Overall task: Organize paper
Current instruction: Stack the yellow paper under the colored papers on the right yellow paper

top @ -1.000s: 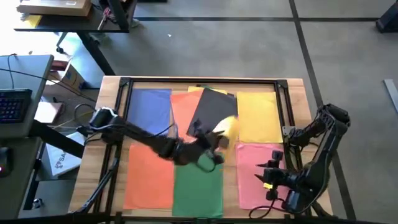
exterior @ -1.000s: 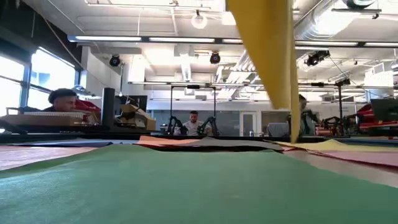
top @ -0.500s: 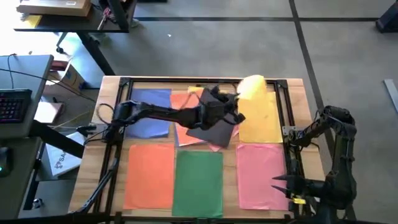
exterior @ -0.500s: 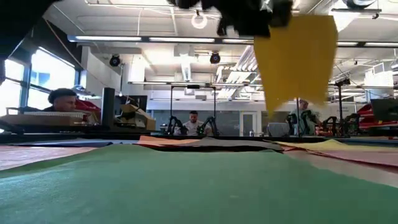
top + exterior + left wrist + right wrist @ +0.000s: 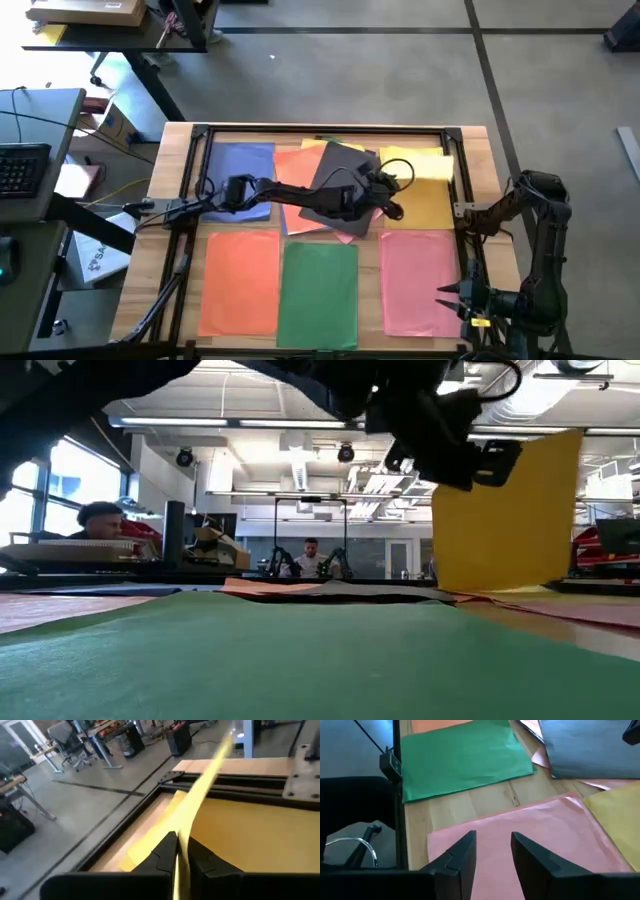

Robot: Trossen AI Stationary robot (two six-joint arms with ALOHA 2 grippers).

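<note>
- High view: left gripper (image 5: 385,185) reached across table (image 5: 180,180) to far-right area, fingers pinched on a yellow sheet (image 5: 425,165). Sheet hangs from the pinch, right over the yellow pile (image 5: 425,205) at far right.
- Left wrist view: yellow sheet (image 5: 200,795) runs edge-on between the two fingers (image 5: 162,852), clamped tight w/ no gap visible. Sheet extends forward away from fingers toward far rim of the black frame (image 5: 225,782).
- Low view: same sheet (image 5: 505,515) hangs near vertical, lower edge just above/at the pile, not flat yet. Touching or not: can't tell.
- Key relation: held sheet is already above its matching stack. Judging from high view, its long axis lies roughly across the table, while the pile's long axis runs near-to-far → prob needs lay-down + some squaring before release.
- Dark grey sheet (image 5: 340,180) skewed, lying over orange/pink sheets mid-table, just beside the left gripper's wrist. Not sorted yet, I'd say.
- Other piles: blue (image 5: 240,170) far left, orange (image 5: 240,280) near left, green (image 5: 320,290) near mid, pink (image 5: 420,280) near right.
- Right gripper (image 5: 492,852) parked at near-right table edge, fingers apart, holding nothing, pink sheet (image 5: 520,835) below/ahead of it. Left arm clearly nearer the yellow pile; right one idle.
</note>
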